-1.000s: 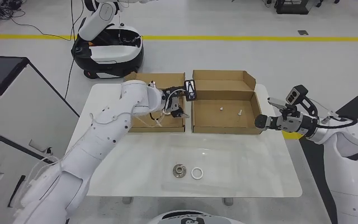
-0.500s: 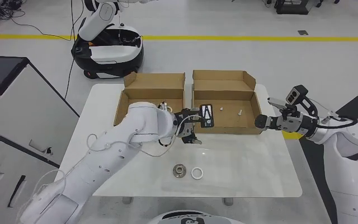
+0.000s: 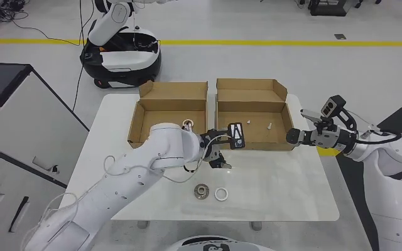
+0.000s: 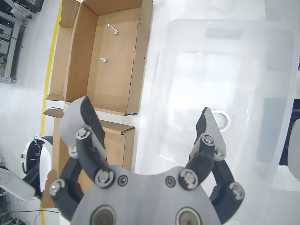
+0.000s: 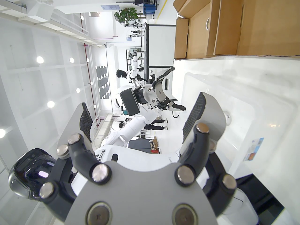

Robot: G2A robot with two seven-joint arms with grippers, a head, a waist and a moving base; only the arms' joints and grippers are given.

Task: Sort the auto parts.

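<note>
A metal bearing [image 3: 200, 190] and a white ring [image 3: 221, 194] lie side by side in a clear shallow tray [image 3: 257, 179] at the table's front. My left gripper [image 3: 220, 162] hangs open and empty just behind them, over the tray; in the left wrist view [image 4: 145, 106] a ring-shaped part [image 4: 222, 117] peeks out past one fingertip. The left cardboard box [image 3: 141, 119] holds one ring [image 3: 187, 123]. The right cardboard box [image 3: 251, 135] holds two bolts [image 3: 249, 122] [image 3: 269, 125]. My right gripper [image 3: 292, 136] stands open and empty beside the right box's outer wall.
The two boxes sit side by side at the table's back with flaps up. Bare white tabletop lies left and right of the tray. Another robot [image 3: 122, 53] stands on the floor behind the table.
My left gripper has swung from over the left box forward and right to the tray, open throughout. A ring now shows in the left box. The right arm has not moved.
</note>
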